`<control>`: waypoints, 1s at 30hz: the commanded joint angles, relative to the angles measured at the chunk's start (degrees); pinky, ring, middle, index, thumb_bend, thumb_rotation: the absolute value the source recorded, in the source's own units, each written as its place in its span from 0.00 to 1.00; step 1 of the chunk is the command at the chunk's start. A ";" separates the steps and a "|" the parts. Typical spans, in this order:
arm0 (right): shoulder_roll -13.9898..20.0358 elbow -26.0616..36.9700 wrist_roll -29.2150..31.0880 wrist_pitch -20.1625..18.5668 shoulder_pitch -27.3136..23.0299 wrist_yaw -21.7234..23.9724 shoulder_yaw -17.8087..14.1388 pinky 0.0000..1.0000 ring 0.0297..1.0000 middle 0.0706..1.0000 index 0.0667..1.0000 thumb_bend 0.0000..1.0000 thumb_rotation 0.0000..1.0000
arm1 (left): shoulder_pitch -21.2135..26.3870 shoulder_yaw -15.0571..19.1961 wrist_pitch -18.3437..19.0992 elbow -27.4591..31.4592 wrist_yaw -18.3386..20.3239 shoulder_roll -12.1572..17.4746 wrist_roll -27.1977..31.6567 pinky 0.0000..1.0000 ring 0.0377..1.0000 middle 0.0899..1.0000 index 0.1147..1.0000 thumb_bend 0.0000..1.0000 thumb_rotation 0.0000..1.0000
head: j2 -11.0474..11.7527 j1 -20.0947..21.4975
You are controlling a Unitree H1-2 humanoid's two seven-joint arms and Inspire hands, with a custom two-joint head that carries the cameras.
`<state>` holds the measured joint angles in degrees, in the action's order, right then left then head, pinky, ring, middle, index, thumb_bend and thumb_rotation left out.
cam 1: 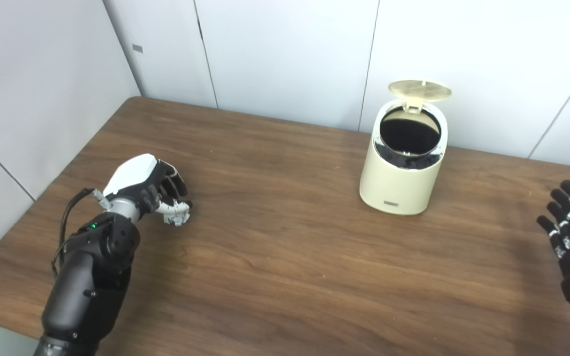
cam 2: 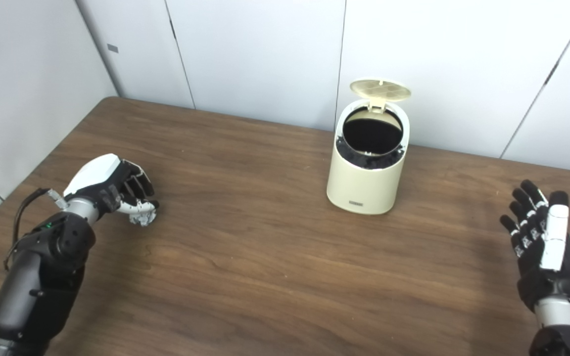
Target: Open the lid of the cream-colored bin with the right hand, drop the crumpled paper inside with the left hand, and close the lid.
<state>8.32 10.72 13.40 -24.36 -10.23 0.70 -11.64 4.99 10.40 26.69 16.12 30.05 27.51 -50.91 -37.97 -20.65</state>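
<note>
Spanning a white-panelled corner (cam 1: pixel 285 54), wood-grain table (cam 1: pixel 285 257).

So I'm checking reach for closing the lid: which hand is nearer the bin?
Right, narrowly. The right hand hovers open off the cream bin's right; the left hand, shut on the crumpled paper, sits farther off its left.
</note>
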 commanded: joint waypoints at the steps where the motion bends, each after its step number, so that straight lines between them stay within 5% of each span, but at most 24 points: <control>1: 0.21 2.61 1.01 1.03 -1.82 0.12 -0.60 0.91 0.95 0.92 0.89 0.62 1.00 | 1.00 0.07 0.19 -0.07 -0.97 1.85 -0.58 0.43 0.40 0.46 0.41 0.50 0.00 | -0.02 -0.03; 24: 0.14 4.55 1.03 -0.29 -1.66 -0.74 -0.12 0.93 0.97 0.93 0.89 0.64 1.00 | 0.37 -0.58 -0.39 1.18 -4.85 2.71 2.69 0.43 0.38 0.43 0.44 0.50 0.00 | -0.36 0.00; 29: 0.08 4.62 0.97 -0.54 -1.68 -0.93 -0.14 0.92 0.96 0.94 0.89 0.66 1.00 | 0.22 -2.79 -0.73 1.94 -5.31 4.46 -0.71 0.21 0.40 0.40 0.44 0.50 0.00 | -0.46 0.10; 30: 0.06 4.90 0.83 -0.72 -1.58 -1.05 -0.07 0.92 0.96 0.94 0.89 0.66 1.00 | 0.20 -3.23 -0.72 2.11 -5.37 4.83 -1.22 0.18 0.33 0.41 0.43 0.51 0.00 | -0.48 0.10</control>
<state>8.22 13.09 14.26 -25.45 -10.19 -0.24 -11.68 4.29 6.92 26.46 16.25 26.87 29.91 -50.29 -38.41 -20.48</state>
